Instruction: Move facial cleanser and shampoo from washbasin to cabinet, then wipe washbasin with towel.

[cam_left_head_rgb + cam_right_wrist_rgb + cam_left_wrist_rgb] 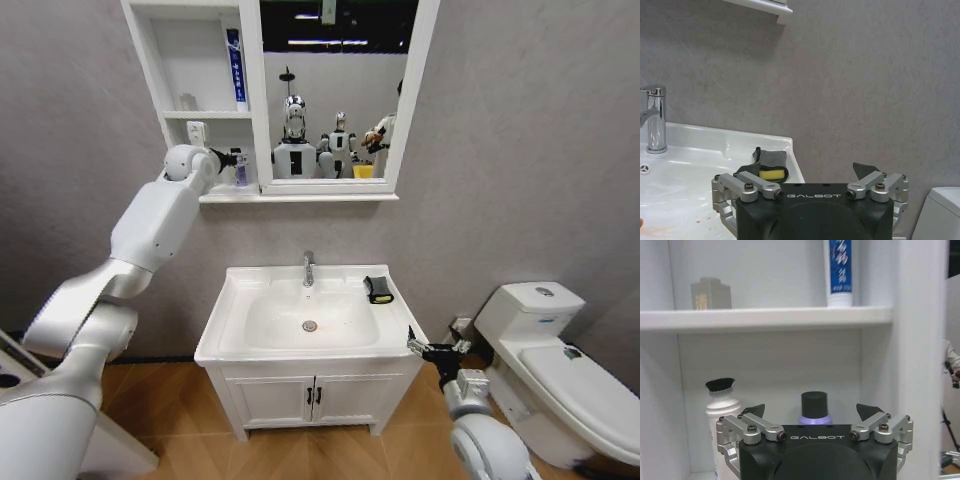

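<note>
The shampoo (241, 172), a purple bottle with a black cap (814, 407), stands on the cabinet's (252, 100) lowest shelf. My left gripper (228, 160) is at that shelf, open (811, 411), with one finger on each side of the bottle and not touching it. Beside it on the same shelf stands the white facial cleanser (721, 410). The black towel (378, 289) with a yellow edge lies on the washbasin's (232, 335) back right rim (771, 167). My right gripper (430, 350) hangs open (810, 170) off the basin's front right corner, short of the towel.
A blue-and-white tube (234, 68) stands on the shelf above, near a small grey object (711, 292). The chrome tap (308, 268) rises behind the bowl. A white toilet (560, 360) sits to the right. Below the basin is a two-door cupboard (310, 395).
</note>
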### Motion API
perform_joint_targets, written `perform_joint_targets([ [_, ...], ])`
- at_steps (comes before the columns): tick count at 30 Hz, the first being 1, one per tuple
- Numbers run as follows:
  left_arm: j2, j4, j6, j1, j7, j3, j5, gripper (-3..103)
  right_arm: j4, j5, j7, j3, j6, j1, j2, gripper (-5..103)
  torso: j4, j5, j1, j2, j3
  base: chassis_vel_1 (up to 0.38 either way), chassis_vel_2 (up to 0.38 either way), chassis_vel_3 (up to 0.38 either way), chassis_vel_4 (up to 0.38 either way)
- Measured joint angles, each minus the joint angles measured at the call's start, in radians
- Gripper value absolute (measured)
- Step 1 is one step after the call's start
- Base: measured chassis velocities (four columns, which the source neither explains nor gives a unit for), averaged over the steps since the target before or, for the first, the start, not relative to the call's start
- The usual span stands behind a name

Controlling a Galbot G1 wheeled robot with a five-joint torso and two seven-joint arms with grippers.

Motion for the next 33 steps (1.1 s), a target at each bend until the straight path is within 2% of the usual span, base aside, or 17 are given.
perform_joint_targets([
  [3, 0.073, -0.219, 0.027, 0.073, -0.082, -0.042, -0.101, 100, 0.000, -0.001, -0.002, -0.008, -0.002, 0.004, 0.000, 100, -0.0004, 0.0001, 0.000, 0.000, 0.000, 0.000, 0.000, 0.000, 0.000],
  [7, 0.132, -0.357, 0.040, 0.148, -0.144, -0.091, -0.180, 100, 0.002, -0.001, -0.002, -0.015, -0.003, 0.008, 0.005, 100, 0.0000, 0.0003, 0.000, 0.000, 0.000, 0.000, 0.000, 0.000, 0.000],
  [10, 0.246, -0.568, 0.034, 0.321, -0.195, -0.172, -0.249, 100, 0.013, 0.001, -0.002, -0.018, -0.006, 0.009, 0.004, 100, 0.0006, 0.0000, 0.000, 0.000, 0.000, 0.000, 0.000, 0.000, 0.000],
  [11, 0.246, -0.568, 0.034, 0.321, -0.195, -0.172, -0.249, 100, 0.013, 0.001, -0.002, -0.018, -0.006, 0.009, 0.004, 100, 0.0006, 0.0000, 0.000, 0.000, 0.000, 0.000, 0.000, 0.000, 0.000],
  [13, 0.313, -0.692, 0.003, 0.476, -0.207, -0.233, -0.239, 100, 0.023, 0.005, -0.002, -0.013, -0.007, 0.007, 0.003, 100, 0.0003, -0.0011, 0.000, 0.000, 0.000, 0.000, 0.000, 0.000, 0.000],
  [14, 0.313, -0.692, 0.003, 0.476, -0.207, -0.233, -0.239, 100, 0.023, 0.005, -0.002, -0.013, -0.007, 0.007, 0.003, 100, 0.0003, -0.0011, 0.000, 0.000, 0.000, 0.000, 0.000, 0.000, 0.000],
  [16, 0.355, -0.811, -0.018, 0.683, -0.235, -0.328, -0.207, 100, 0.034, 0.008, -0.001, -0.010, -0.008, 0.002, 0.004, 100, 0.0006, 0.0002, 0.000, 0.000, 0.000, 0.000, 0.000, 0.000, 0.000],
  [20, 0.334, -0.926, -0.037, 0.900, -0.310, -0.396, -0.168, 100, 0.057, -0.002, 0.003, 0.008, -0.007, -0.033, 0.039, 100, 0.0000, 0.0001, 0.000, 0.000, 0.000, 0.000, 0.000, 0.000, 0.000],
  [21, 0.321, -0.956, -0.042, 0.954, -0.321, -0.414, -0.151, 100, 0.066, -0.007, 0.006, 0.013, -0.006, -0.045, 0.051, 100, -0.0010, 0.0003, 0.000, 0.000, 0.000, 0.000, 0.000, 0.000, 0.000],
  [23, 0.303, -0.997, -0.047, 1.031, -0.325, -0.451, -0.120, 100, 0.075, -0.010, 0.010, 0.013, -0.007, -0.049, 0.059, 100, -0.0009, -0.0008, 0.000, 0.000, 0.000, 0.000, 0.000, 0.000, 0.000],
  [24, 0.286, -1.036, -0.058, 1.108, -0.312, -0.505, -0.064, 100, 0.084, -0.012, 0.013, 0.012, -0.009, -0.050, 0.063, 100, -0.0013, 0.0008, 0.000, 0.000, 0.000, 0.000, 0.000, 0.000, 0.000],
  [25, 0.286, -1.036, -0.058, 1.108, -0.312, -0.505, -0.064, 100, 0.084, -0.012, 0.013, 0.012, -0.009, -0.050, 0.063, 100, -0.0013, 0.0008, 0.000, 0.000, 0.000, 0.000, 0.000, 0.000, 0.000],
  [27, 0.223, -1.104, -0.084, 1.310, -0.211, -0.642, 0.086, 100, 0.096, -0.012, 0.014, 0.010, -0.012, -0.051, 0.063, 100, 0.0001, 0.0001, 0.000, 0.000, 0.000, 0.000, 0.000, 0.000, 0.000],
  [28, 0.223, -1.104, -0.084, 1.310, -0.211, -0.642, 0.086, 100, 0.096, -0.012, 0.014, 0.010, -0.012, -0.051, 0.063, 100, 0.0001, 0.0001, 0.000, 0.000, 0.000, 0.000, 0.000, 0.000, 0.000],
  [31, 0.101, -1.130, -0.187, 1.573, -0.061, -0.822, 0.315, 100, 0.103, -0.012, 0.015, 0.014, -0.011, -0.059, 0.055, 100, 0.0007, 0.0000, 0.000, 0.000, 0.000, 0.000, 0.000, 0.000, 0.000],
  [32, 0.101, -1.130, -0.187, 1.573, -0.061, -0.822, 0.315, 100, 0.103, -0.012, 0.015, 0.014, -0.011, -0.059, 0.055, 100, 0.0007, 0.0000, 0.000, 0.000, 0.000, 0.000, 0.000, 0.000, 0.000],
  [33, 0.060, -1.130, -0.229, 1.637, -0.011, -0.868, 0.379, 100, 0.107, -0.011, 0.016, 0.015, -0.010, -0.060, 0.052, 100, 0.0007, 0.0000, 0.000, 0.000, 0.000, 0.000, 0.000, 0.000, 0.000],
])
